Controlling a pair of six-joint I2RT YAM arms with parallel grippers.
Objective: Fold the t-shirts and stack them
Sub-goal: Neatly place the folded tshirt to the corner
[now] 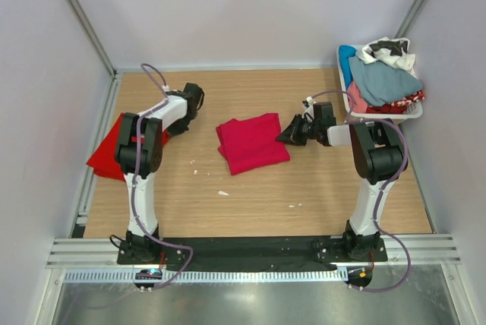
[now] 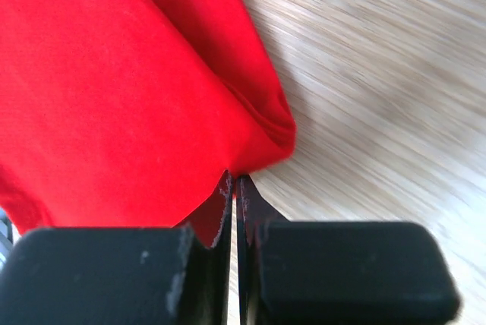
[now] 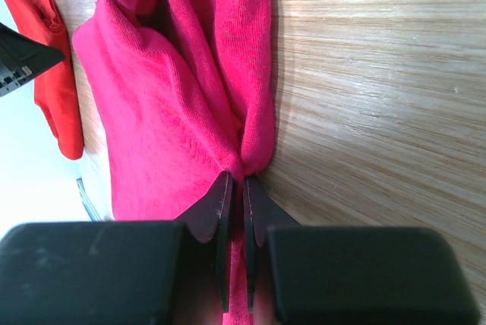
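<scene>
The crimson t-shirt (image 1: 252, 143) (image 3: 175, 97) lies folded mid-table. My right gripper (image 1: 282, 137) (image 3: 244, 181) is at its right edge, shut on a pinch of the bunched cloth, which shows between the jaws. The scarlet t-shirt (image 1: 105, 154) (image 2: 106, 89) (image 3: 57, 89) lies at the table's left edge, partly under my left arm. My left gripper (image 2: 234, 181) is shut, its tips touching the shirt's folded corner. Bare wood shows through the slit between the jaws, and no cloth is seen in it. In the top view the left fingers are hidden beneath the arm.
A white basket (image 1: 380, 116) heaped with other clothes (image 1: 383, 78) stands at the back right corner, just behind my right arm. Grey walls enclose the table on three sides. A few small white specks (image 1: 222, 192) lie on the wood.
</scene>
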